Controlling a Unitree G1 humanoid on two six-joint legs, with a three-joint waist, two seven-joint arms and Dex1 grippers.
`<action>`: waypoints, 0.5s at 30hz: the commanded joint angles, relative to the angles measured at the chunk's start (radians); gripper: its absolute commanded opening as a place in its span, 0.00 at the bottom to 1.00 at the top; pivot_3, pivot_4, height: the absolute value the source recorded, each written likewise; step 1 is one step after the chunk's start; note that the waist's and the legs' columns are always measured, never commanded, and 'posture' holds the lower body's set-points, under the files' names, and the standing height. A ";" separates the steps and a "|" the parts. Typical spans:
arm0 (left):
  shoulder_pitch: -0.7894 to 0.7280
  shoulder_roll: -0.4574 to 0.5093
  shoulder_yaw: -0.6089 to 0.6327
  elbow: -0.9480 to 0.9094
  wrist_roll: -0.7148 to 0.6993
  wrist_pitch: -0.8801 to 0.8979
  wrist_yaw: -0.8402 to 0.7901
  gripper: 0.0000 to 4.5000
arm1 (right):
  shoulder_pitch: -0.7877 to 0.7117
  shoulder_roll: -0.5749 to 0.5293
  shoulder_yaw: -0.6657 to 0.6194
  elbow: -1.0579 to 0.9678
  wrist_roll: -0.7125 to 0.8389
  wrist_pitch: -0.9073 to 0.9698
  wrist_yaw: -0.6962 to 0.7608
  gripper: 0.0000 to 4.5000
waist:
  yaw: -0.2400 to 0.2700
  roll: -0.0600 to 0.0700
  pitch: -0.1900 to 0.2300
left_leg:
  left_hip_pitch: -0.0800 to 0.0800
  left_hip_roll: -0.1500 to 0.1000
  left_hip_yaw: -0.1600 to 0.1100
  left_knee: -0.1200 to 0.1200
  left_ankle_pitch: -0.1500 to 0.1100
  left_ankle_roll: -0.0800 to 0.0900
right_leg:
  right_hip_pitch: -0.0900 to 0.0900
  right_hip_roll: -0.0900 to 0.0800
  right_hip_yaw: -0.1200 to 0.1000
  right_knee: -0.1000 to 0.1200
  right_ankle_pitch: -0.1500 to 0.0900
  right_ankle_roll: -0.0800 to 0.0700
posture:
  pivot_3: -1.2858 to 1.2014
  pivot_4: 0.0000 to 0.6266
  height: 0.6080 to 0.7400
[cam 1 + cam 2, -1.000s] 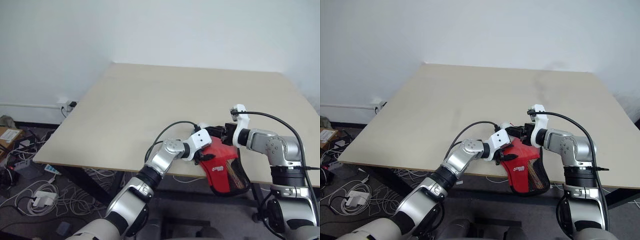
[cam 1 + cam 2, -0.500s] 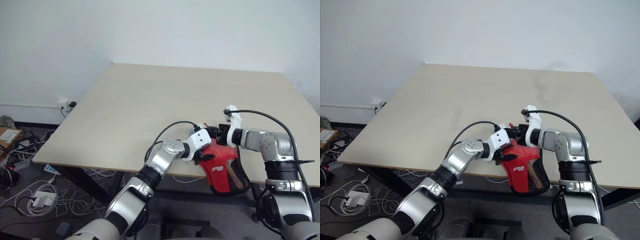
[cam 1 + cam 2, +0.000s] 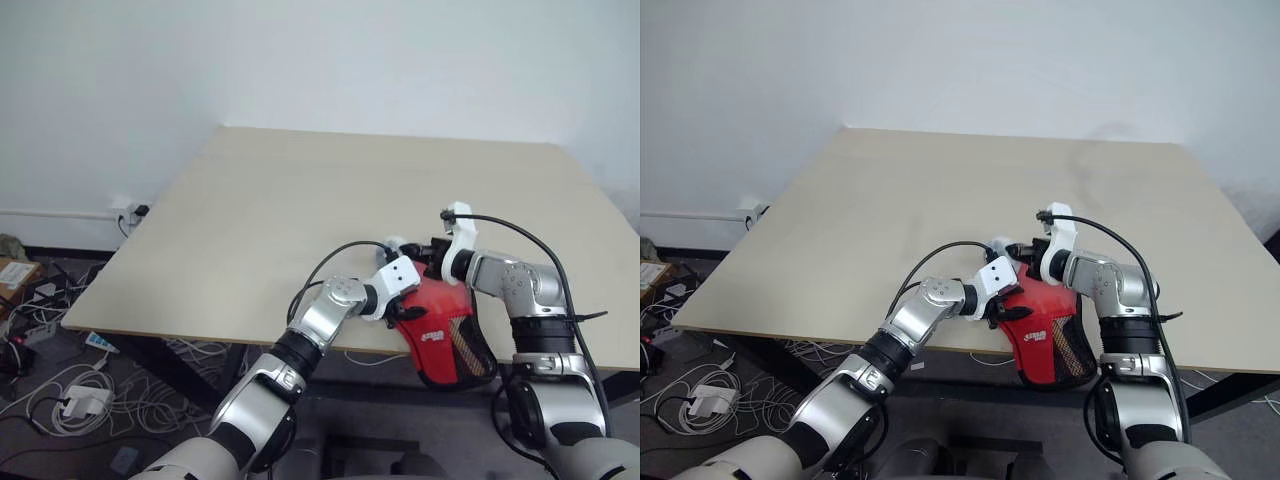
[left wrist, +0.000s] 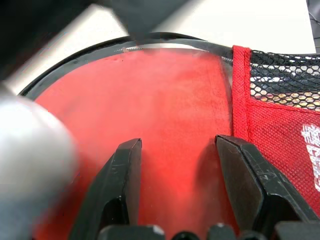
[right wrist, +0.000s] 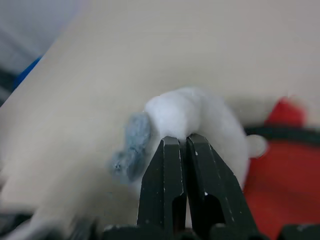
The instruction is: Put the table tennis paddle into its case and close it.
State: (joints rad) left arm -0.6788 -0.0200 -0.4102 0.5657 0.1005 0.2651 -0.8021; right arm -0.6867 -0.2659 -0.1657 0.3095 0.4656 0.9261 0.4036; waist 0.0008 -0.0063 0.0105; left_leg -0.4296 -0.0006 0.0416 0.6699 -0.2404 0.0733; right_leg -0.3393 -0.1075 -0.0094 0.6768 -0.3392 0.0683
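The red case (image 3: pixel 440 335) with black edging and a mesh end lies tilted, half over the table's front edge. My left gripper (image 3: pixel 405 312) holds its left side. In the left wrist view its fingers (image 4: pixel 125 185) lie against the red face (image 4: pixel 175 100) with fabric between them. A small white fluffy lump (image 3: pixel 393 243) sits at the case's far rim. My right gripper (image 3: pixel 410 249) is shut, its tips (image 5: pixel 184 142) pinched into the lump's (image 5: pixel 200 110) near edge. The table tennis paddle is hidden.
The beige table (image 3: pixel 300 200) stretches bare toward the white wall behind. Its front edge runs just under the case. Loose cables and a power strip (image 3: pixel 70 395) lie on the floor at the lower left.
My right gripper has moved forward and left to the white lump, and its fingers have gone from open to shut. The left gripper and the case have stayed put.
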 commanded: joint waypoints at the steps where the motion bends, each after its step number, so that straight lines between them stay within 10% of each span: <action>1: 0.017 0.010 -0.023 -0.010 0.017 0.031 -0.002 0.55 | -0.072 0.018 -0.054 0.057 -0.032 -0.118 -0.081 0.01 | 0.000 0.000 0.000 | 0.000 0.000 0.000 0.000 0.000 0.000 | 0.000 0.000 0.000 0.000 0.000 0.000 | 0.52 0.00 0.81; 15: 0.034 0.031 -0.031 -0.041 0.018 0.073 0.004 0.55 | -0.164 -0.077 -0.038 0.259 -0.170 -0.308 -0.124 0.01 | 0.000 0.003 0.000 | 0.000 -0.003 0.000 0.000 0.000 0.000 | 0.000 0.000 0.000 0.000 0.000 0.000 | 0.52 0.00 0.81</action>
State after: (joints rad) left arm -0.6591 -0.0039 -0.4228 0.5076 0.1010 0.3161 -0.8002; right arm -0.7963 -0.2978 -0.1645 0.5748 0.3123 0.6652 0.2865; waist 0.0004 -0.0037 0.0104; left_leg -0.4295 -0.0033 0.0417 0.6695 -0.2401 0.0729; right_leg -0.3389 -0.1076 -0.0093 0.6764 -0.3392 0.0683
